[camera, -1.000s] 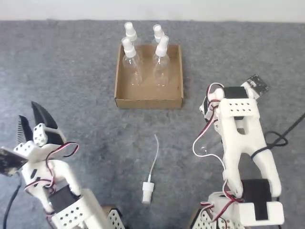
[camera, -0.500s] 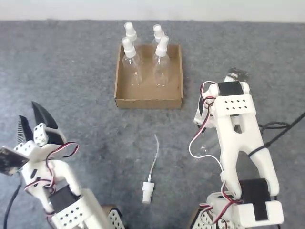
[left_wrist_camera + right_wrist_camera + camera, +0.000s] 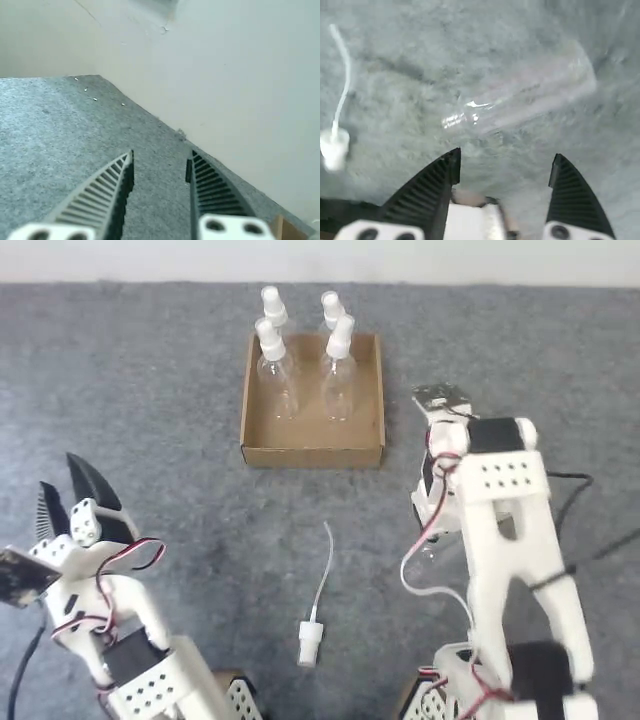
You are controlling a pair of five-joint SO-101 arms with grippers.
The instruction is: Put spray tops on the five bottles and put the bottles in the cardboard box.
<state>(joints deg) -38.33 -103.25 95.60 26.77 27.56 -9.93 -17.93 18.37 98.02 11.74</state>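
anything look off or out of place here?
Yes: the fifth bottle lies on its side on the carpet with no top on its neck, under the right gripper, whose jaws are open. A spray top lies loose on the arms' side of the cardboard box. The four bottles in the box stand capped.

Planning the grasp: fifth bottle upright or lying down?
Lying on its side: bottle flat on the mat, neck bare, under the open right gripper.

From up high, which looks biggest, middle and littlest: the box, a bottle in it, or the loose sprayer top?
1. Brown cardboard box.
2. Clear plastic bottle with a white top, front left in the box.
3. Loose white spray top with a thin tube: about as long as the bottle, but far thinner.
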